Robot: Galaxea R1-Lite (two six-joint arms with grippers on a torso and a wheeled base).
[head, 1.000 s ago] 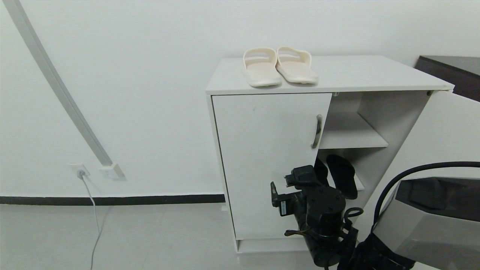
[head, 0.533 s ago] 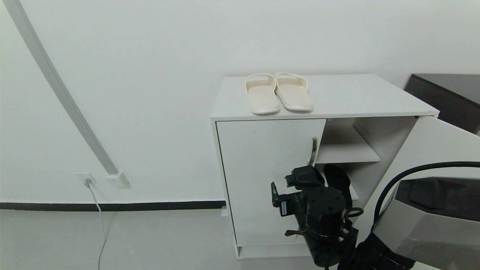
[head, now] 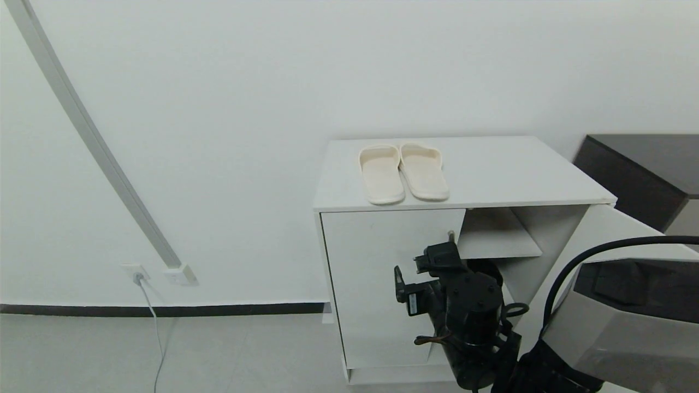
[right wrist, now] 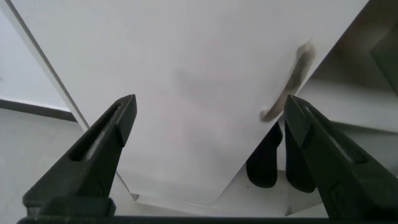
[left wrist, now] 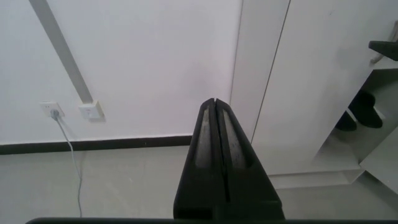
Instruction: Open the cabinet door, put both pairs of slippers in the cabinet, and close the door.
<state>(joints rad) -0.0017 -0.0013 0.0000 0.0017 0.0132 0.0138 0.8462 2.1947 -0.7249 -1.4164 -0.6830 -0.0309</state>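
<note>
Only the upper body's been raised; door (head: pixel 600 234) opened, black pair (right wrist: pixel 283 163) shelved inside cabinet (head: pixel 508 174), cream pair (head: pixel 403 173) left on top, door yet to be shut, left pincer (left wrist: pixel 214 124) pressed together, right pincer (right wrist: pixel 209 106) spread.

No readable text, label or number. Cabinet door (head: pixel 382 284) and cream slippers (head: pixel 403 172) look plain; wall socket (head: pixel 134 271) perhaps marked, too small to tell.

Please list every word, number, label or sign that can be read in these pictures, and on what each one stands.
None can be read. The cabinet, the cream slippers on it, the black slippers inside and the wall sockets show no legible print.
</note>
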